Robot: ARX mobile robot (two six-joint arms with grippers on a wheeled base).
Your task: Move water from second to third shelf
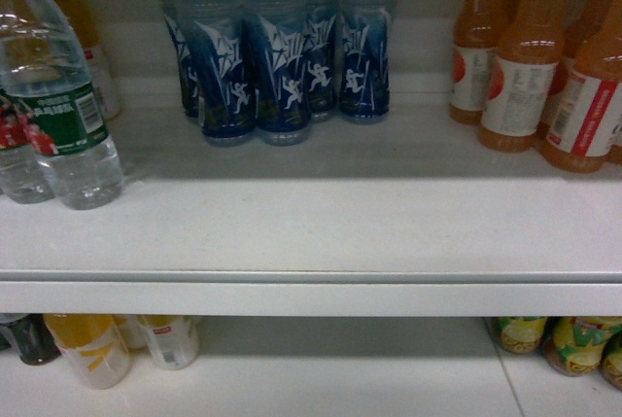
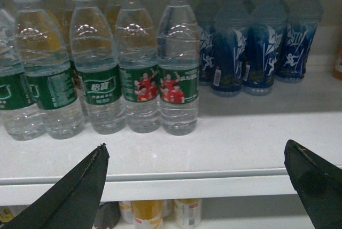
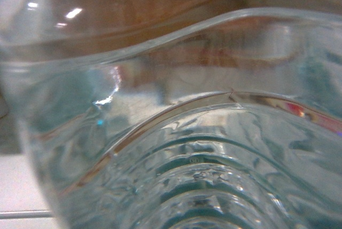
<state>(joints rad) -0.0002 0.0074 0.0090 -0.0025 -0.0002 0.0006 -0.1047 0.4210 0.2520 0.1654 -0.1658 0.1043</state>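
Shelf (image 2: 230, 143): white, ahead of the left gripper (image 2: 195, 186).
Water (image 2: 178, 58): row of green-labelled bottles just beyond the left gripper.
Left gripper: spread wide, holding nothing.
Right gripper: out of sight — clear ribbed plastic (image 3: 203, 159) fills its camera; grip cannot be told.

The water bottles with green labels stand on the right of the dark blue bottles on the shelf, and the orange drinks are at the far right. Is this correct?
Not fully. The water bottles stand to the left of the dark blue bottles, not the right; the left wrist view shows this, and the head view agrees. The orange drinks are at the far right, as you wrote.
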